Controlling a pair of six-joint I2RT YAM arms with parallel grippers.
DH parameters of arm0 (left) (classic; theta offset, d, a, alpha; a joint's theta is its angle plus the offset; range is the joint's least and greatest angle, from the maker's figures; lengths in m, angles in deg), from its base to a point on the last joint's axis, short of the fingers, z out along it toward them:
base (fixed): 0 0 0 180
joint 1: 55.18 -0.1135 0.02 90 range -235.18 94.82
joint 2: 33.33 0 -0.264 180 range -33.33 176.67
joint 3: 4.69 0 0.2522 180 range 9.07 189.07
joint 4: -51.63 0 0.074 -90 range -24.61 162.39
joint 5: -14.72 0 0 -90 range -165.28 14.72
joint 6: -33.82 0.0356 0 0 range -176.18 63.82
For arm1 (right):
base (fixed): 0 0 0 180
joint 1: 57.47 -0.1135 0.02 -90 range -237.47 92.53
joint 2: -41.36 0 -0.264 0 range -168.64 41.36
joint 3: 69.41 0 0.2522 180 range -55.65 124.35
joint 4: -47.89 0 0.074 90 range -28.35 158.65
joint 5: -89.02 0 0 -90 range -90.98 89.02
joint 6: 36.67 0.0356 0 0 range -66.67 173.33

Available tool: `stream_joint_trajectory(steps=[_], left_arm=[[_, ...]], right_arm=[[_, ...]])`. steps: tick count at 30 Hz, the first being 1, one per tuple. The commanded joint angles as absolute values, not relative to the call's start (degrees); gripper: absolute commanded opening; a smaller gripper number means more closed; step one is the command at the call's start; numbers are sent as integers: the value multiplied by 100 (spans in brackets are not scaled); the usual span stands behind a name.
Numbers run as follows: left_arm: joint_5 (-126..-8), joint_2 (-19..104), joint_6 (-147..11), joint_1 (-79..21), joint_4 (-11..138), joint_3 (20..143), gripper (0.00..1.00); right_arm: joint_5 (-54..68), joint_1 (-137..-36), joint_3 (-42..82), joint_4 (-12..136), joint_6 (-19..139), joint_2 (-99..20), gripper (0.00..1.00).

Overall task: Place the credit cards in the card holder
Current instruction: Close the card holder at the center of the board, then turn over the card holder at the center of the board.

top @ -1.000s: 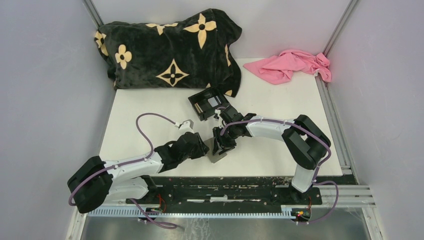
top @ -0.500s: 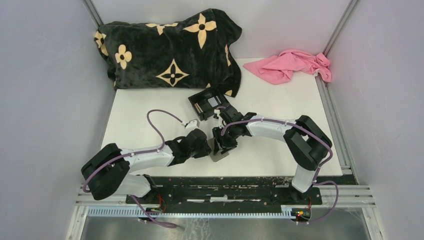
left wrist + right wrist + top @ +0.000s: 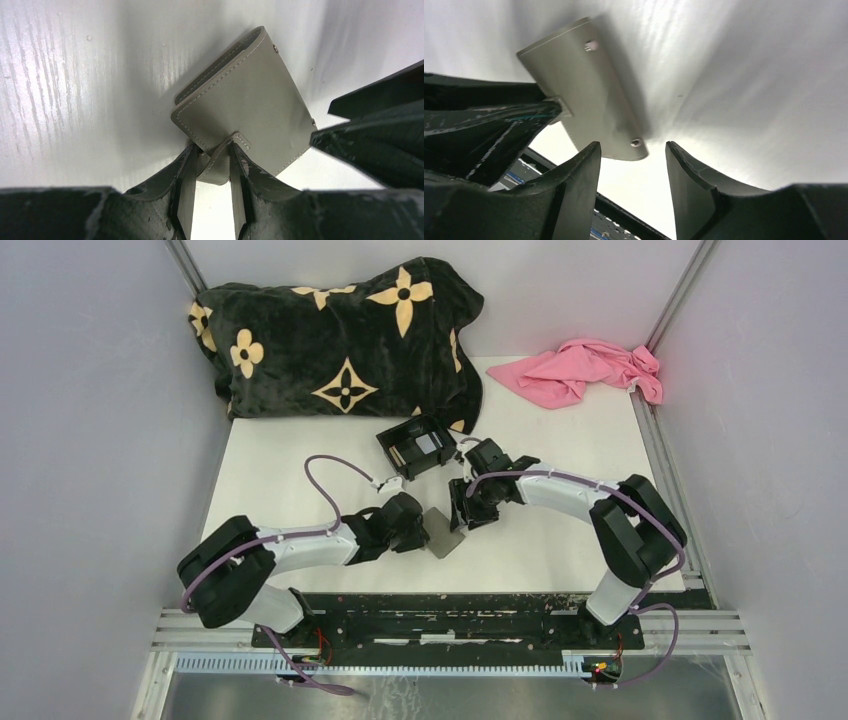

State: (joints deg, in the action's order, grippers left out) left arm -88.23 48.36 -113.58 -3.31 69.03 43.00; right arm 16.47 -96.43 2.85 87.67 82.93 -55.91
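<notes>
Nearest the arm bases, the card holder (image 3: 250, 100) is lying folded shut on the white table (image 3: 560, 540), just in front of the middle. The left gripper (image 3: 213, 155) is pinching the clasp tab (image 3: 216, 172) between its fingers, most likely to pin the holder down and keep the flap under control so that it can be opened. The right gripper (image 3: 633, 150) is hovering over the holder's opposite, riveted edge with its jaws standing apart and gripping nothing. One corner of the holder is showing in the gap between them. I judge that it is lining up to catch the cover while the left side is anchoring the tab.

Just beyond the holder, a black box (image 3: 420, 447) is sitting on the table. The credit cards (image 3: 428, 443) seem to be lying inside it as a pale sliver and a tan one, though they are too small in the overhead view to be sure. No card is showing in the holder, so loading is not yet beginning.

Farthest back, a black flowered blanket (image 3: 340, 335) is lying heaped at the left and a pink cloth (image 3: 585, 370) is lying crumpled at the right, well apart from the work.
</notes>
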Motion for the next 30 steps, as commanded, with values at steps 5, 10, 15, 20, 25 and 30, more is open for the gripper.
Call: stream_joint_trajectory(steps=[5,10,15,20,25,30], left_arm=[[-8799,5268,-11363,-317,7317,4338,36],[-8789,5387,-11308,-321,7298,4344,36],[-8769,5519,-11244,-330,7145,4299,36],[-8633,5669,-11235,-364,6720,4154,35],[-8517,5755,-11171,-369,6381,4154,35],[-8559,5704,-10990,-409,6637,4560,36]], right_arm=[[1964,-9255,72,8350,8156,-5620,58],[2516,-9258,-134,7781,8414,-5770,59],[2909,-9259,-500,7285,8718,-5877,58],[3274,-9261,-948,6504,9120,-5987,53],[3335,-9259,-1014,6158,9326,-5894,29],[2812,-9255,-621,6891,9023,-5532,9]])
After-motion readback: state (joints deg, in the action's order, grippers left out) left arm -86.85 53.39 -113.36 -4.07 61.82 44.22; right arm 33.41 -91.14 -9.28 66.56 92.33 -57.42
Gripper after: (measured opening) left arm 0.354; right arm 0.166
